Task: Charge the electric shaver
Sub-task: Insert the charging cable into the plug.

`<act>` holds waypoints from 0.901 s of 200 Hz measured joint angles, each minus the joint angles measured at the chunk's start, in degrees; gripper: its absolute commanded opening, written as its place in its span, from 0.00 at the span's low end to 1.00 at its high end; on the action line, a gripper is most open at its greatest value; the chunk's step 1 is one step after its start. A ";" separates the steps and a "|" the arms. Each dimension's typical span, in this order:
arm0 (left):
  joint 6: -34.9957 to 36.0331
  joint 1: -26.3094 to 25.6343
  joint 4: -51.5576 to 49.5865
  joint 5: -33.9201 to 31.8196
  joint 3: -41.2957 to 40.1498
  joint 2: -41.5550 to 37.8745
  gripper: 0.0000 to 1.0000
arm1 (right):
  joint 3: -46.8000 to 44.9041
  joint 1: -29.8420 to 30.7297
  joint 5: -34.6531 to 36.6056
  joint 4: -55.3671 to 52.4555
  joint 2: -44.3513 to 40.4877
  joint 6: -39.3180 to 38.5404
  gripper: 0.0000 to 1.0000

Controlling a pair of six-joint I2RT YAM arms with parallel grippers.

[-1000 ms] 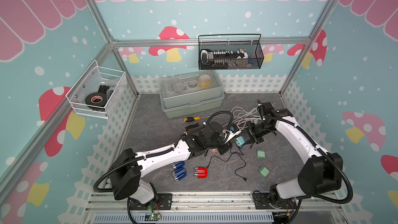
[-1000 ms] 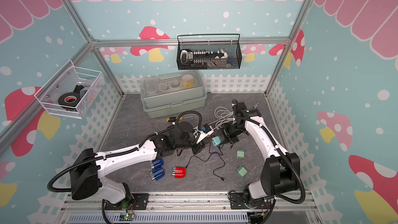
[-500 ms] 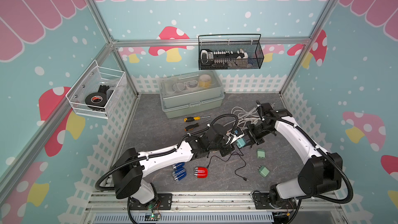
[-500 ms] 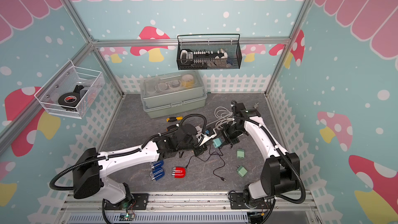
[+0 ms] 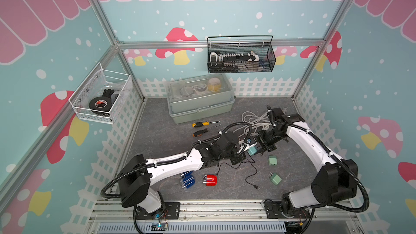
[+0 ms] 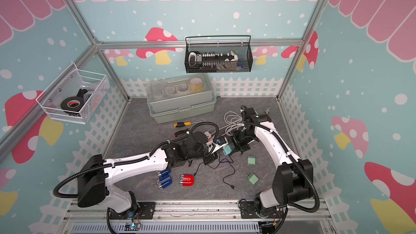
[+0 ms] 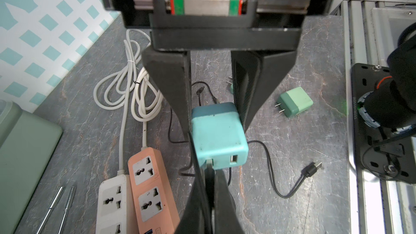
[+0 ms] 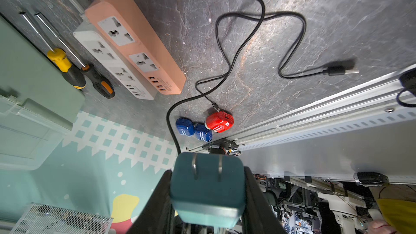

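1. The left pincer (image 7: 208, 177) is pressed together on the black plug (image 7: 209, 167) at the port of the charger (image 7: 219, 136). The right pincer (image 8: 207, 199) pinches that charger by its flat sides.
2. The charger is likely light, stiff and smooth; hold the sides and keep the prongs free.
3. The cable (image 8: 236, 59) trailing below is limp and may snag.
4. The red shaver (image 8: 219, 121) lies on the table, well apart and back toward the arms' bases. It is probably light and slick.
5. The pink power strip (image 8: 137, 41) lies underneath, with bare table beside it.

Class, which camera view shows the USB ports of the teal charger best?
The left wrist view: the teal charger sits close with both ports facing the camera, a black plug at one. The right wrist view shows only its pronged end. In both top views the charger is small, its ports hidden.
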 measured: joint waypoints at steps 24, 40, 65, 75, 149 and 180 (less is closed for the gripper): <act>-0.02 -0.02 1.05 -0.48 0.02 0.63 0.00 | -0.37 0.48 0.57 1.16 -0.72 1.29 0.00; -0.02 -0.02 1.38 -0.50 0.02 0.98 0.00 | -1.03 0.55 1.05 2.01 -1.29 2.01 0.00; 0.00 -0.02 1.42 -0.50 0.00 1.42 0.00 | -2.29 0.98 1.81 3.63 -2.05 3.32 0.00; 0.00 -0.02 1.44 -0.52 0.00 1.51 0.05 | -2.49 1.01 1.84 4.00 -2.08 3.69 0.00; -14.84 3.13 2.80 -1.38 -0.90 -3.06 0.63 | -2.29 2.82 -2.73 5.90 -1.44 4.79 0.00; -32.79 11.52 2.78 6.36 -2.73 -7.32 0.63 | 0.98 2.95 -2.71 8.50 2.51 6.27 0.00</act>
